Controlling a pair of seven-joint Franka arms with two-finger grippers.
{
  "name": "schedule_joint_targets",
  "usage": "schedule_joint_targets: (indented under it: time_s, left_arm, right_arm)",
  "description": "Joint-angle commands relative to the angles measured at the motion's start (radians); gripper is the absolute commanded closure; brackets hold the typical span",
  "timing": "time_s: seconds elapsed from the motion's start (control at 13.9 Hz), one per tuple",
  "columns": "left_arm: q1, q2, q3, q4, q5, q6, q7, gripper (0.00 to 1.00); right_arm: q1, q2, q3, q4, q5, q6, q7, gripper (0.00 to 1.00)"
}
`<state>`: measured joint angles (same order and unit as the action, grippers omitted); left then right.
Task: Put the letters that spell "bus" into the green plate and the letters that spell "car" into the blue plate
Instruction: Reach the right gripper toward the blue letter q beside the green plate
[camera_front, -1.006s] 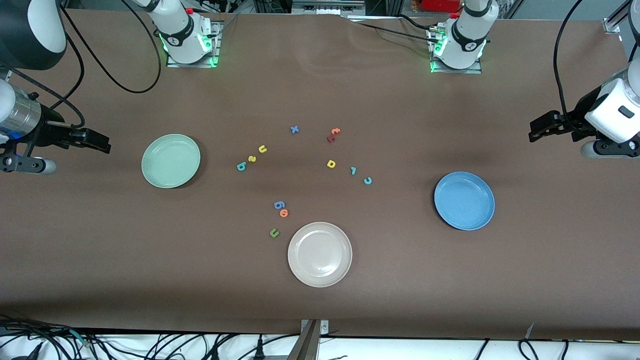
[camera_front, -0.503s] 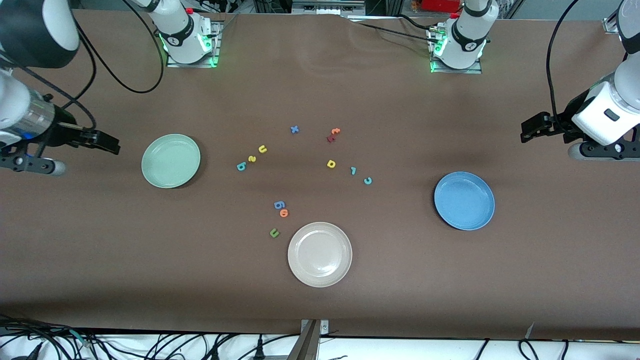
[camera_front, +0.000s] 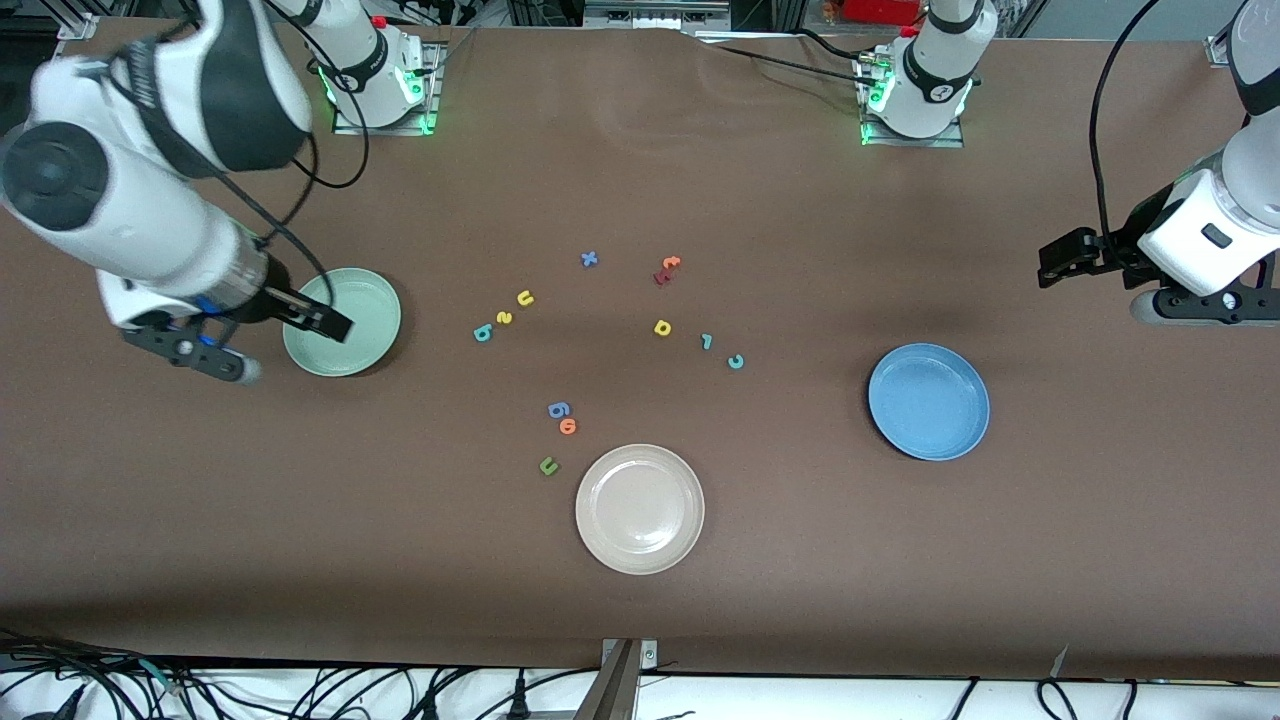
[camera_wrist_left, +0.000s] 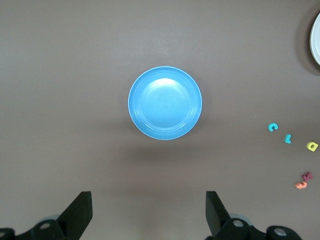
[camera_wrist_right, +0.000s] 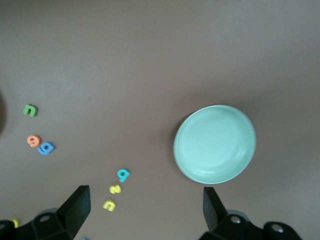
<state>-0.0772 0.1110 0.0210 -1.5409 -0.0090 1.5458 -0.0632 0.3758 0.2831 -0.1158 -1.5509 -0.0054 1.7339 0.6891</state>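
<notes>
A: From the front?
B: The right claw (camera_front: 325, 322) hangs spread wide and empty over the round mint-green plate (camera_front: 355, 340). The foam teal b (camera_front: 482, 333), yellow s (camera_front: 504, 318) and yellow u (camera_front: 525, 298) lie on the brown bench (camera_front: 800, 560) beside that plate, toward the left arm's end.

A: Left wrist?
B: The left claw (camera_wrist_left: 147, 212), wide and empty, is above bare bench near the round blue plate (camera_wrist_left: 165, 102); the teal c (camera_wrist_left: 272, 127), teal r (camera_wrist_left: 287, 139) and yellow a (camera_wrist_left: 312, 146) lie apart from it.

A: Right wrist?
B: The green plate is empty.

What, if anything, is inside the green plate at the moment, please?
Nothing: the right wrist view shows the green plate bare. In the front view the open right pincer hangs over it, covering part of it there. The b, s and u lie on the table.
</notes>
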Motion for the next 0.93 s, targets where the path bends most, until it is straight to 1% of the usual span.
schedule_joint_targets:
  time_s: [0.0, 0.07, 0.22, 0.36, 0.43, 0.57, 0.86]
  left_arm:
    - [0.0, 0.006, 0.004, 0.016, -0.022, -0.009, 0.006, 0.0]
    - [0.0, 0.006, 0.004, 0.016, -0.022, -0.009, 0.008, 0.0]
    - [0.007, 0.004, 0.005, 0.018, -0.02, -0.009, 0.011, 0.0]
    - [0.016, 0.002, 0.008, 0.043, -0.022, -0.009, 0.006, 0.0]
    - [0.016, 0.002, 0.008, 0.045, -0.022, -0.01, 0.006, 0.0]
    - [0.011, 0.004, 0.005, 0.044, -0.019, -0.01, 0.006, 0.0]
    - [0.005, 0.006, 0.005, 0.042, -0.017, -0.01, 0.006, 0.0]
  right_arm:
    - [0.047, 0.057, -0.005, 0.0, 0.015, 0.053, 0.151, 0.01]
    - [0.058, 0.079, -0.005, -0.003, 0.018, 0.07, 0.199, 0.01]
    - [0.075, 0.108, -0.004, -0.034, 0.059, 0.108, 0.265, 0.01]
    - [0.081, 0.113, -0.004, -0.113, 0.114, 0.191, 0.274, 0.01]
    - [0.084, 0.111, -0.004, -0.158, 0.128, 0.231, 0.274, 0.01]
    - [0.101, 0.111, -0.004, -0.23, 0.13, 0.289, 0.306, 0.01]
    - [0.141, 0.107, -0.004, -0.403, 0.13, 0.461, 0.354, 0.01]
